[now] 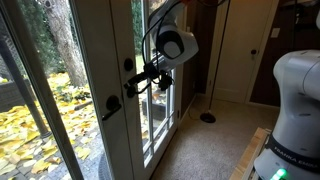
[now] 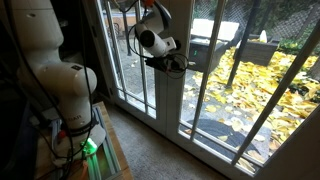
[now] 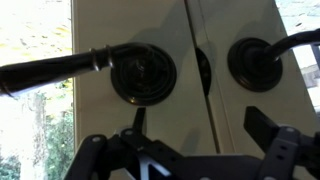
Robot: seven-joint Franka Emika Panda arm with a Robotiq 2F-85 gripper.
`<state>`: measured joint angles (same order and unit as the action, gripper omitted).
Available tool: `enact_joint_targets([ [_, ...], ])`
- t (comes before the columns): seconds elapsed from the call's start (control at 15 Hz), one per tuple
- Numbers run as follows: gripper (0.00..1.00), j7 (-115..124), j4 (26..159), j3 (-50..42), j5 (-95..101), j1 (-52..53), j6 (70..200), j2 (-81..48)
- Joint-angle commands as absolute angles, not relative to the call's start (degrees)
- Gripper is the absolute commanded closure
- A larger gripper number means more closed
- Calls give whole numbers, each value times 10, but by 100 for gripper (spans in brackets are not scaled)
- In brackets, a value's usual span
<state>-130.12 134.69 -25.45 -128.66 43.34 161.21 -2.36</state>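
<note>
Two tall glass-paned doors (image 1: 105,40) fill most of what I see, meeting at a vertical seam (image 3: 196,40) that runs down the middle of the wrist view. Yellow leaves (image 2: 260,75) cover the ground outside, upper left of that frame.

White arm (image 1: 178,42) reaches in from the upper centre of frame and points at the door stile; same pose shows from the opposite side (image 2: 150,40).

Gripper (image 1: 152,76) sits at frame centre, just beside the door hardware, level with it. In an exterior view (image 2: 172,62) it is up against the door frame, upper centre. Wrist view puts it (image 3: 185,140) along the bottom edge, released: fingers (image 3: 92,148) spread wide, nothing between them.

Lever handle (image 3: 50,68): dark, on a round rosette, lever running out to the left edge of the wrist frame, centre-left. Second handle (image 3: 262,62) mirrors it on the adjoining door, upper right, lever heading off the right edge. Both are above the fingers in frame. I can't tell whether any pad touches the door.
</note>
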Motion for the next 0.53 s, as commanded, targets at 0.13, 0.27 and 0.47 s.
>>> enact_joint_targets([
  [0.13,0,-1338,1356,-158,-1317,331,1542,-40],
  [0.27,0,-1340,1356,-161,-1319,332,1533,-53],
  [0.47,0,-1340,1356,-161,-1319,332,1532,-53],
])
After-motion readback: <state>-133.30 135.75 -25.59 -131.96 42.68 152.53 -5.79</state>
